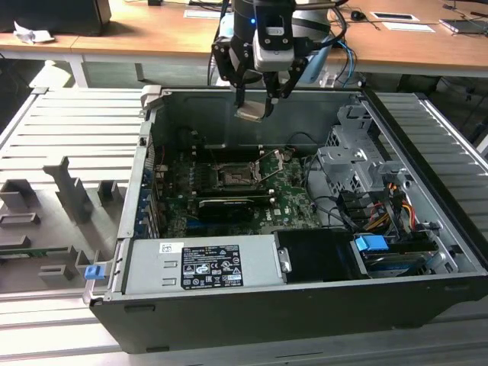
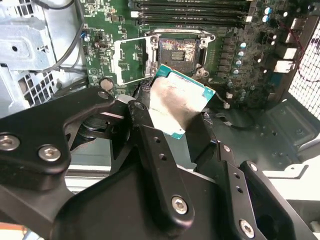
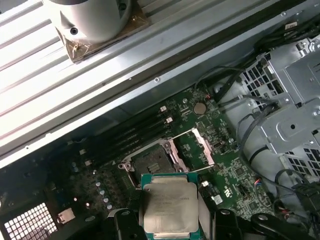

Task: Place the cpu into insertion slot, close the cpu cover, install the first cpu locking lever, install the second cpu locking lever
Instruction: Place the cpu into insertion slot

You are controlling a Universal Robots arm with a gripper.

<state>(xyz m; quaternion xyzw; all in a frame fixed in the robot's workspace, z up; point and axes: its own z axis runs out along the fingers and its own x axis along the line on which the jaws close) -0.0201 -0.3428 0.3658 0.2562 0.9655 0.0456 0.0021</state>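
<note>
Clamped on the flat square silver-topped cpu (image 3: 168,207), the black pincer (image 1: 255,107) hangs with the square black insertion slot (image 3: 151,162) well beneath it, so levelling and squaring the cpu likely matters.

Even, bright room light falls from above in the exterior view. The ribbed metal table (image 1: 69,130) reads pale and the wooden desk (image 1: 152,34) warm, while the computer case (image 1: 229,320) shades its motherboard (image 1: 293,202). In the first wrist view the table's ribs glare near white. The cpu (image 2: 175,105) lid carries a soft sheen in both wrist views.
</note>
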